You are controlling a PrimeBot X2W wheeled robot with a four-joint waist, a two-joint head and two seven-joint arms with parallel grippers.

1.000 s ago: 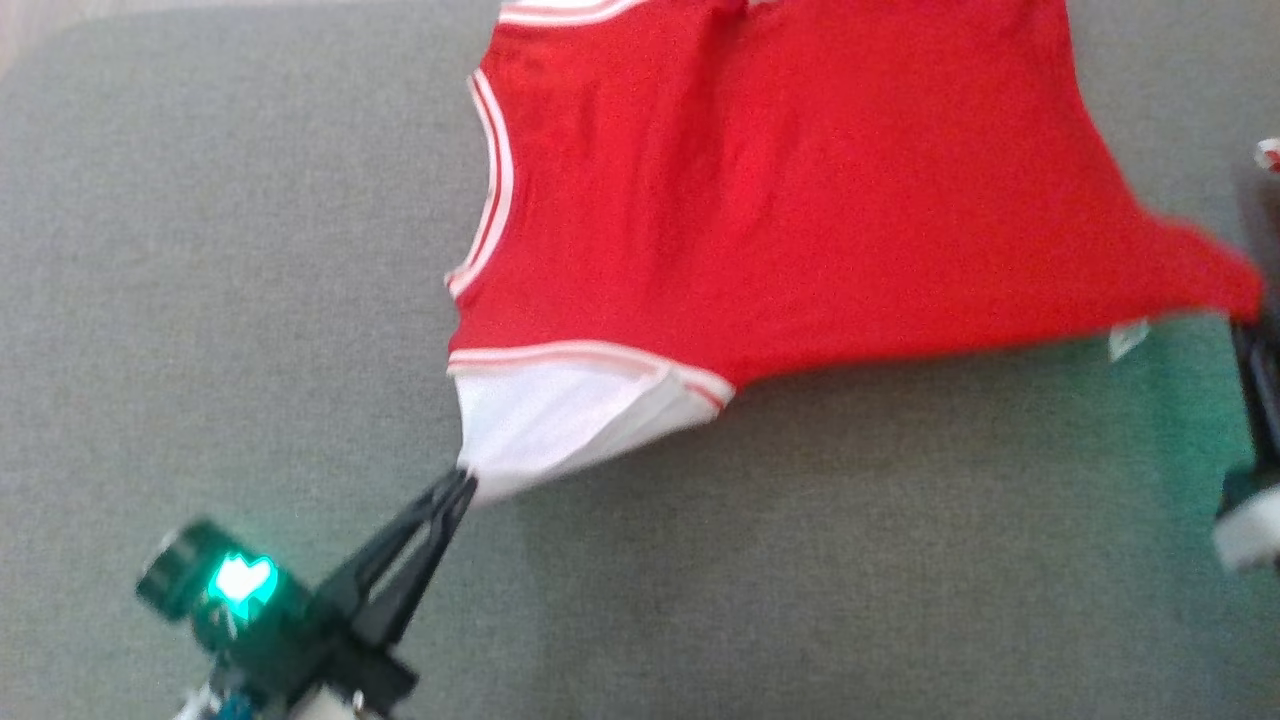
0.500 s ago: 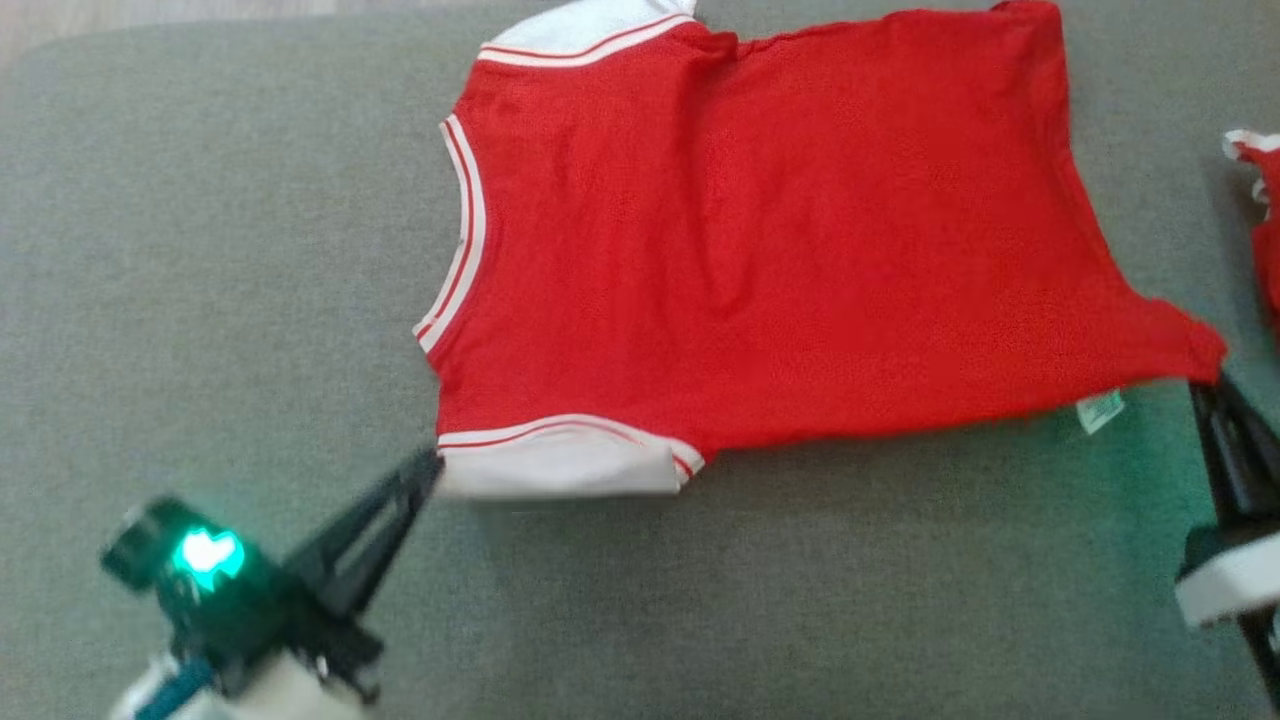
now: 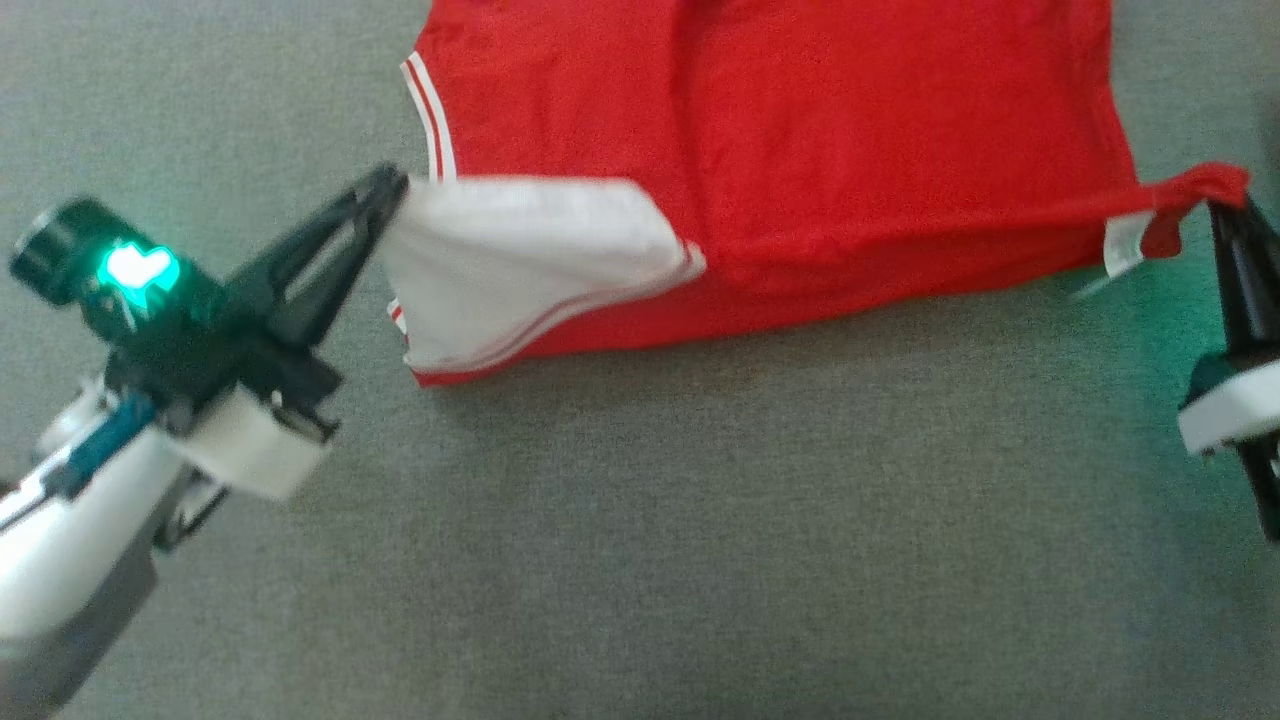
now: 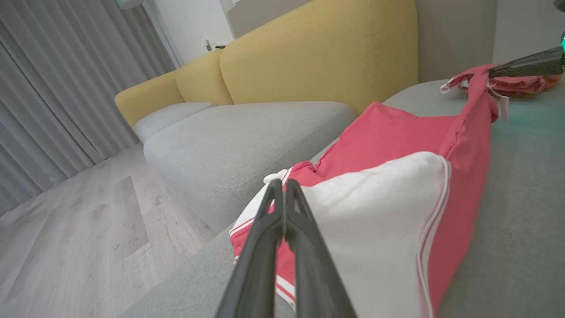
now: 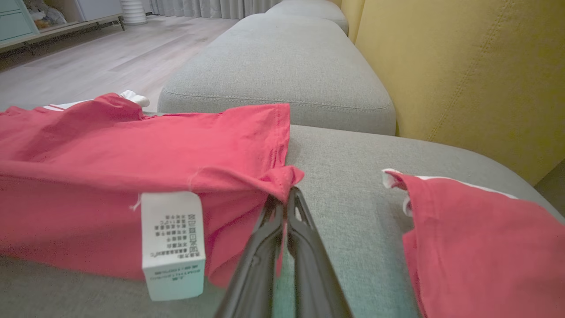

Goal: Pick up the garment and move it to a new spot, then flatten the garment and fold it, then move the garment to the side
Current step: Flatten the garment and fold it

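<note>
The left end effector [image 3: 388, 188] is pinching the white sleeve [image 3: 520, 250] of the red shirt [image 3: 800, 120], its fingers fully together, and is holding the sleeve over the shirt's body. The right end effector [image 3: 1222, 205], equally closed, is gripping the hem corner beside the label [image 3: 1122, 243]. The soft knit shirt is lying on the grey woven cushion [image 3: 700, 550], with its near edge raised between the two. The right wrist view is showing the label's printed text and a second red garment [image 5: 476, 238] lying apart. The left wrist view is showing the yellow backrest [image 4: 326, 57], the wood floor [image 4: 66, 229] and pleated curtains [image 4: 53, 88].
</note>
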